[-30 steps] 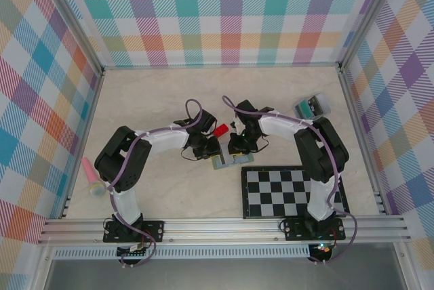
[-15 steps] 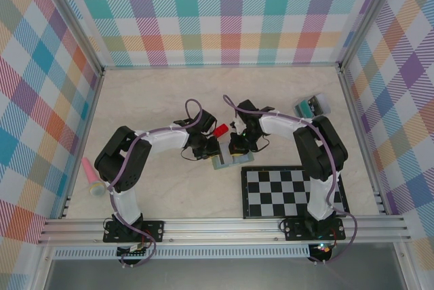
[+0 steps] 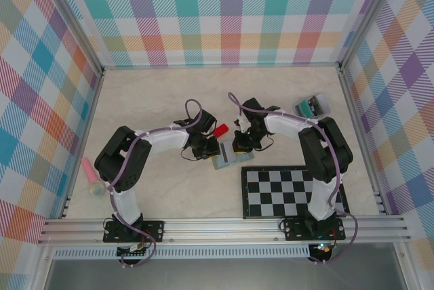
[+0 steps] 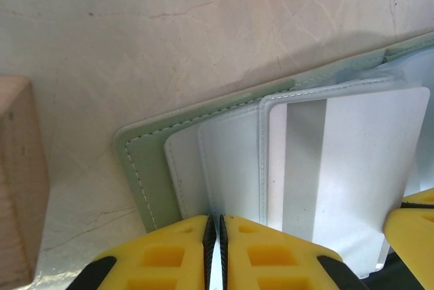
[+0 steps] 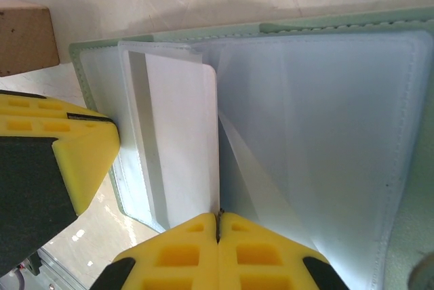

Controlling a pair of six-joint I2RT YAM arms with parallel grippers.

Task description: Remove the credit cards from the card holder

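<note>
The sage-green card holder (image 3: pixel 226 161) lies open on the table between both arms. In the left wrist view its green cover (image 4: pixel 139 168) and pale inner pockets show, and my left gripper (image 4: pixel 215 253) is shut on the near edge of a pocket panel. A white credit card (image 4: pixel 352 168) with a grey stripe sticks out of the pocket to the right. My right gripper (image 5: pixel 218 229) is shut on that card (image 5: pixel 183 134) at its edge, beside the clear sleeves (image 5: pixel 325 134). From above, the left gripper (image 3: pixel 205 149) and right gripper (image 3: pixel 239 148) stand close together over the holder.
A small red block (image 3: pixel 220 130) lies just behind the holder. A wooden block (image 4: pixel 17 181) sits at its left. The checkerboard (image 3: pixel 291 192) is at the front right, a clear box with teal contents (image 3: pixel 312 106) at the back right, and a pink object (image 3: pixel 91 176) by the left wall.
My right gripper's jaws have closed on the card and shifted slightly to the right and back. The left gripper has stayed pinched on the holder.
</note>
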